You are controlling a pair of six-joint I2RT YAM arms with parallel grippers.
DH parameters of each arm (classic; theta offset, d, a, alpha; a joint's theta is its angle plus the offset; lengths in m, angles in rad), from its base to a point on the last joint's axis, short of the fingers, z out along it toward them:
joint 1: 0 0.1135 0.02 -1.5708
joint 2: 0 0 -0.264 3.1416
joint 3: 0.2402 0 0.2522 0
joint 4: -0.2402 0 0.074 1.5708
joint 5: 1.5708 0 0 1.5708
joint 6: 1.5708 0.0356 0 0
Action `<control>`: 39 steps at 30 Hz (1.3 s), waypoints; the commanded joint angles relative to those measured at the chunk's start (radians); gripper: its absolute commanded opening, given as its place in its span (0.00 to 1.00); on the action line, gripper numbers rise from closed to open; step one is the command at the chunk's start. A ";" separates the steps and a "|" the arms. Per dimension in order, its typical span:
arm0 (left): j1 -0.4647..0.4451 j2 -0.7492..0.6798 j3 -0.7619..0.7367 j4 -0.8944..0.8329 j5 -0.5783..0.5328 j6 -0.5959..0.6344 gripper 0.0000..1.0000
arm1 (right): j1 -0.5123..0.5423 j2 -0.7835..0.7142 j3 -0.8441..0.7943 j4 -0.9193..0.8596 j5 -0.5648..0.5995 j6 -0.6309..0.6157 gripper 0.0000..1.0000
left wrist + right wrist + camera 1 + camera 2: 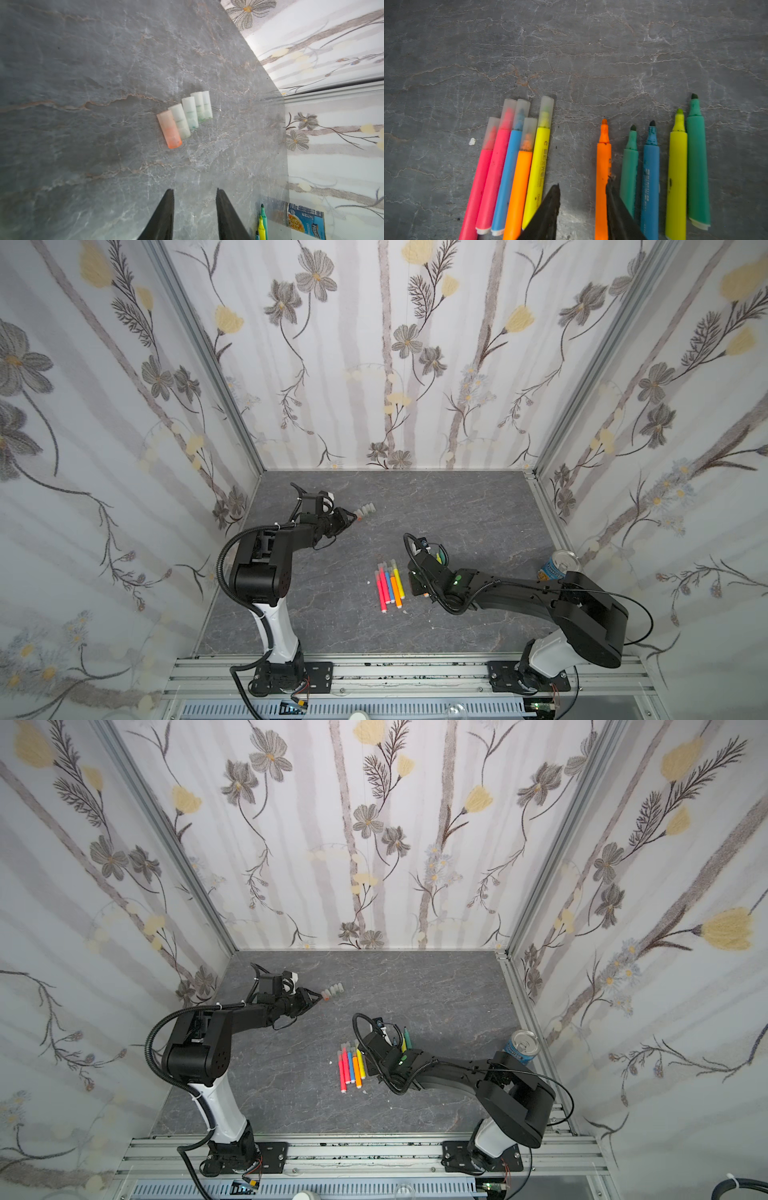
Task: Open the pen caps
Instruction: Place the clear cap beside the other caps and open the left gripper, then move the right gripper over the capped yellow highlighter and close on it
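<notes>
Several loose pen caps [187, 116] lie side by side on the grey table at the far left, one of them tinted orange [169, 129]; both top views show the row [365, 511] [332, 992]. My left gripper [194, 190] hovers just short of them, open and empty [353, 517]. Several capped pens [512, 162] lie in a bundle mid-table [388, 585] [352, 1065]. Beside them lie several uncapped pens [675, 166]. My right gripper [583, 185] stands open over the table. An uncapped orange pen [603, 158] lies between its jaws, against one finger.
A blue-labelled soup can [559, 566] [521, 1046] stands at the table's right edge, also seen in the left wrist view [305, 220]. A small white scrap [472, 141] lies beside the capped pens. Patterned walls close in the table on three sides.
</notes>
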 commanded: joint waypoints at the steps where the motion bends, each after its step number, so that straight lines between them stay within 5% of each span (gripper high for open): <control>1: 0.002 -0.068 -0.042 -0.010 0.004 0.013 0.34 | 0.011 0.057 0.041 -0.014 -0.018 0.023 0.38; 11: 0.001 -0.177 -0.103 -0.012 0.008 0.007 0.34 | 0.028 0.153 0.127 -0.041 -0.039 0.026 0.38; 32: 0.000 -0.156 -0.131 0.029 0.027 0.006 0.34 | 0.032 0.248 0.145 -0.055 -0.075 0.028 0.34; 39: -0.006 -0.142 -0.115 0.022 0.042 0.004 0.34 | 0.032 0.242 0.105 -0.051 -0.087 0.026 0.16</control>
